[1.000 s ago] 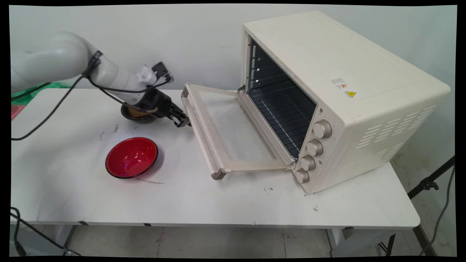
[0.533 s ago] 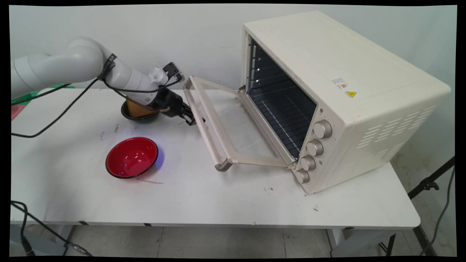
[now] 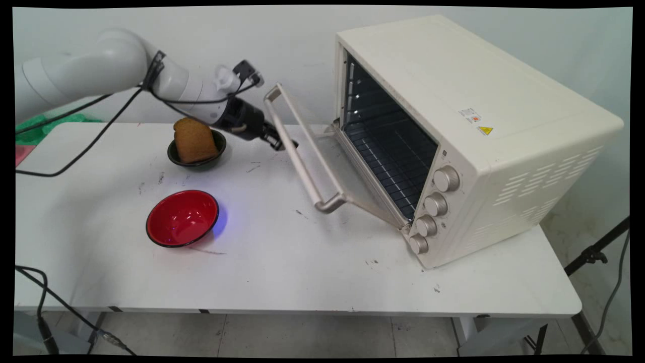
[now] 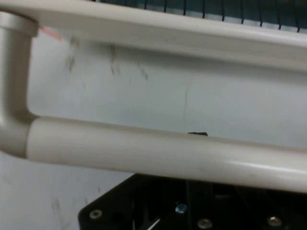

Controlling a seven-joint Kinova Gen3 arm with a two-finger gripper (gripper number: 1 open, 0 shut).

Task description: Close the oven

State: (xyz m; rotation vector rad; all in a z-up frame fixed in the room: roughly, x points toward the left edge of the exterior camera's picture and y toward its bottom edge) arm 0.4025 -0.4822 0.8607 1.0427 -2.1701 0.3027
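My gripper [image 3: 283, 143] is pressed against the underside of the cream toaster oven's [image 3: 468, 116] door handle bar [image 3: 308, 172]. The door stands half raised, tilted about midway between flat and closed, and the oven's dark racks [image 3: 388, 146] show behind it. In the hand view the handle bar [image 4: 158, 153] crosses the picture right above the black linkage [image 4: 192, 208], with the door's frame [image 4: 168, 28] beyond it. A slice of brown bread [image 3: 193, 139] stands in a dark bowl [image 3: 201, 162] just left of the gripper.
A red bowl [image 3: 182, 218] with a black rim sits on the white table [image 3: 302, 272] in front of the dark bowl. Several knobs [image 3: 436, 204] line the oven's front right side. Black cables [image 3: 75, 151] hang from the arm at the left.
The gripper has risen and moved right, and the oven door has swung up from lying flat to half closed. The arm has moved off the dark bowl, uncovering the bread.
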